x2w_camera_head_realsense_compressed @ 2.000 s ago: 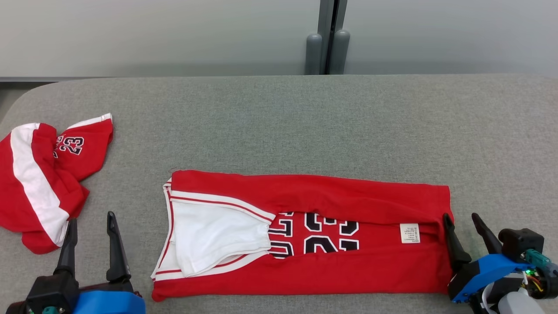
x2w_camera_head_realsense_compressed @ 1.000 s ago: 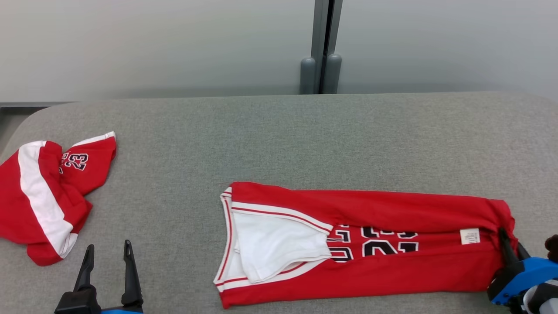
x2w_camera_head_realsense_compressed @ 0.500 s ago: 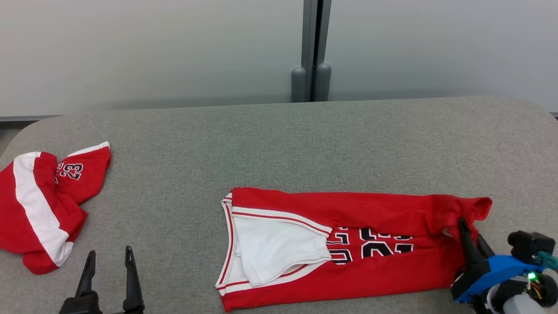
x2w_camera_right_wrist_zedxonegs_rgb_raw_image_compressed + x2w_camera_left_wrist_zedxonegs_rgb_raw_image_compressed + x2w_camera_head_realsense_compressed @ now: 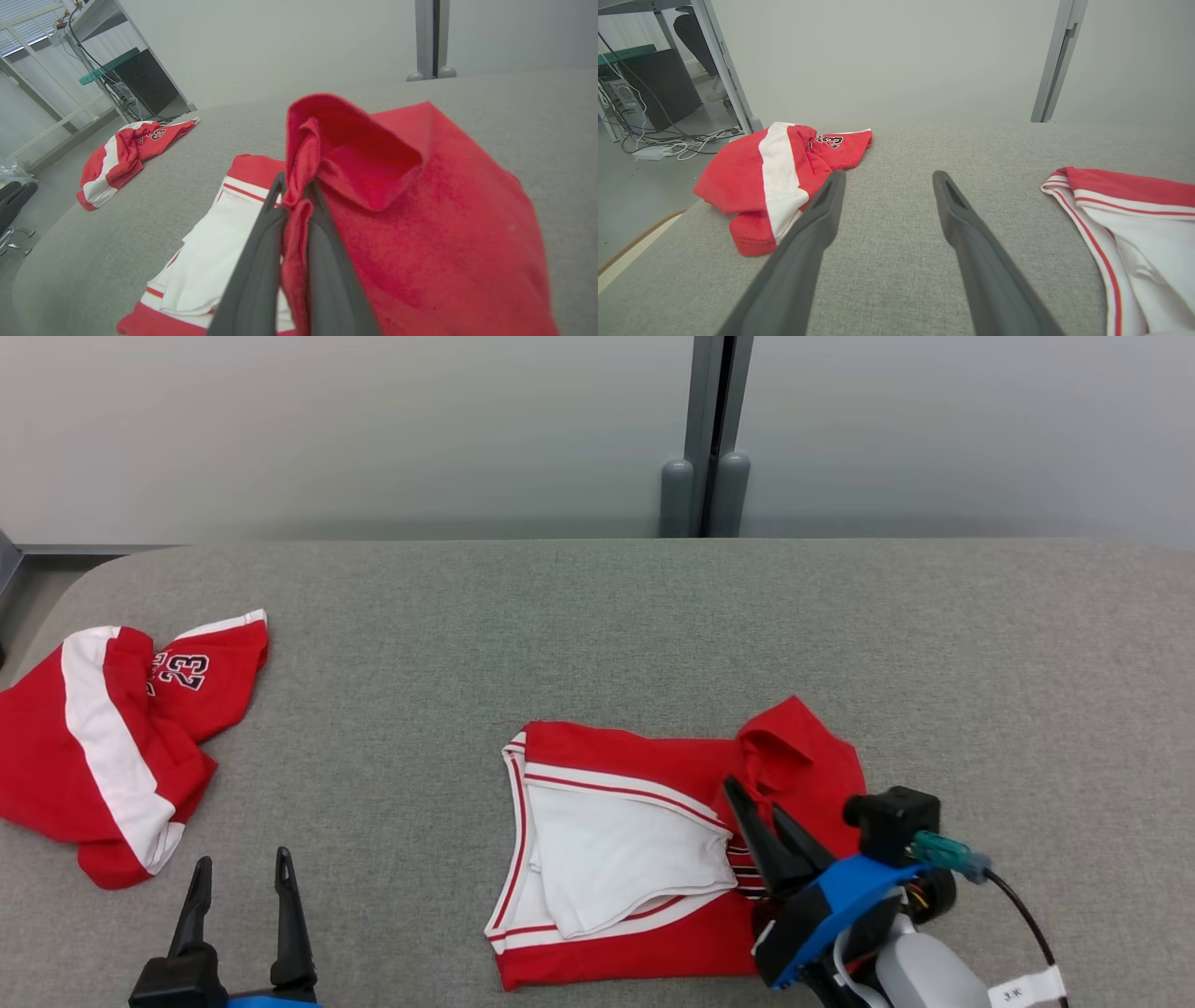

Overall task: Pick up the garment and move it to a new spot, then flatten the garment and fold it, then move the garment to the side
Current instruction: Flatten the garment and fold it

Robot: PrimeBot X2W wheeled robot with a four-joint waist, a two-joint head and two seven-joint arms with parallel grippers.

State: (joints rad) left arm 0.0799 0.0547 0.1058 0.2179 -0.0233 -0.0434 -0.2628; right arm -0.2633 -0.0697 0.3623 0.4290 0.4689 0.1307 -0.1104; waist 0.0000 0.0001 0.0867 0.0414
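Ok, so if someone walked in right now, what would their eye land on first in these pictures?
First, the red basketball jersey near the middle of the grey table, its red end doubled over toward the white neckline and pinched in the right gripper. Next, the crumpled red and white garment marked 23 at the table's left edge. The left gripper hangs open and empty at the lower left.

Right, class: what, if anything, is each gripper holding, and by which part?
The right gripper pinches the red jersey by a bunched red edge, raised over its middle. The left gripper is open, holding nothing.
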